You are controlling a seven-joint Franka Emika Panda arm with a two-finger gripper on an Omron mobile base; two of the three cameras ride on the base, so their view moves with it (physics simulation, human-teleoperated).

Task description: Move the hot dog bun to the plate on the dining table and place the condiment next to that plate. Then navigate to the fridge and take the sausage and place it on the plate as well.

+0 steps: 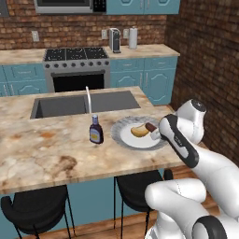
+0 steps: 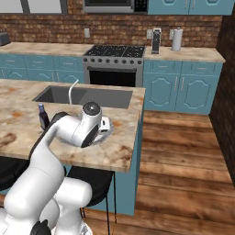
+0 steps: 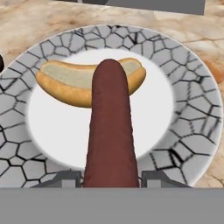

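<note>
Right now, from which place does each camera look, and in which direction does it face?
Left base view: behind the arm's left, facing over the dining table toward the stove; the white arm rises lower right, its tool over the plate.
Right base view: behind the arm's right, facing island and wood floor; arm rises lower left.
Hand view: on the hand, looking down along the sausage held in the tool above the hot dog bun.
Shared: both base views show the condiment, sink and stove.
</note>
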